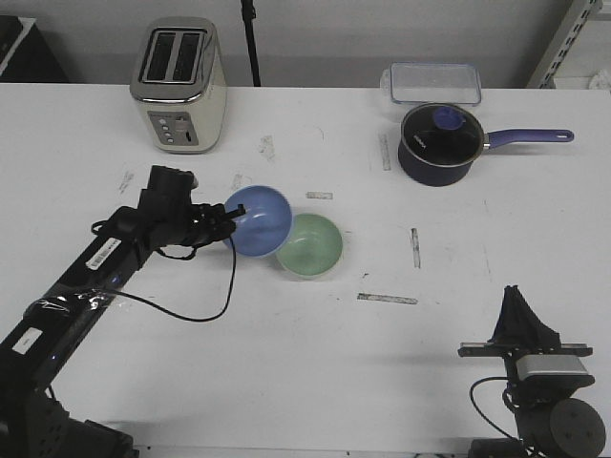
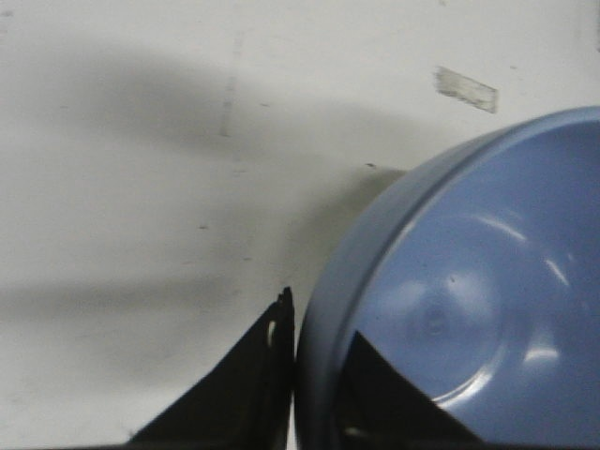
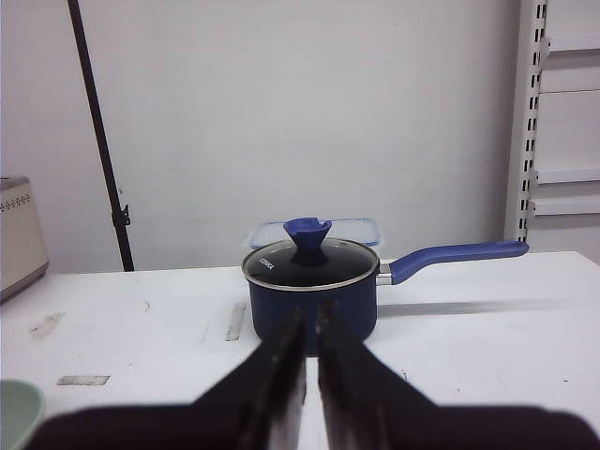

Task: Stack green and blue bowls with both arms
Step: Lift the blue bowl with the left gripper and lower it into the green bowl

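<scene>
At mid-table, the left gripper point(image 1: 232, 216) pinches the tilted blue bowl point(image 1: 260, 220) by its rim, held above the table; the right gripper point(image 3: 310, 349) sits pressed closed, well apart.

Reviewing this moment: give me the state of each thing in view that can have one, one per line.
blue bowl: tilted, rim pinched by the left gripper, held in the air
green bowl: upright on the table, empty
left gripper: shut on the blue bowl's rim
right gripper: shut, holding nothing
saucepan: lid on
toaster: slots empty
</scene>
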You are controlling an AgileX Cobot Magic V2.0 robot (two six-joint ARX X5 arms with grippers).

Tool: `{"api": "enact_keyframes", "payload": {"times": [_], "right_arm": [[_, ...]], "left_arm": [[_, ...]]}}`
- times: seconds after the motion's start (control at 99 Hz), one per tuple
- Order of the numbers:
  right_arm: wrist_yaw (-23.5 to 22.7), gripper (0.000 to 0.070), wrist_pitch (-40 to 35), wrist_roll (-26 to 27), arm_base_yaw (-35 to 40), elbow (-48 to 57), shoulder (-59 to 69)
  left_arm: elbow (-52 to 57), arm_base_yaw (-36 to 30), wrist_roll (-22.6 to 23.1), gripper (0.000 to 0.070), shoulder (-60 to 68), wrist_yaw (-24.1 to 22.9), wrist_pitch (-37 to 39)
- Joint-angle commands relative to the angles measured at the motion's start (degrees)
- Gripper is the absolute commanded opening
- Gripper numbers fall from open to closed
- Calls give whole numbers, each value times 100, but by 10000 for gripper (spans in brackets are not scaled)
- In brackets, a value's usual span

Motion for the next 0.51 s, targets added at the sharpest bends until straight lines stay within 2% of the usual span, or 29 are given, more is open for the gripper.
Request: {"api": "enact_keyframes", "payload": {"times": [0.0,0.495], "right_arm": [[-2,13,59,52,2,9,-20],[-2,13,59,52,2,9,-20]], "left_arm": [[258,-195,-138,1,212,26,46],[1152,-1220,-127,1,1357,2,59]]}}
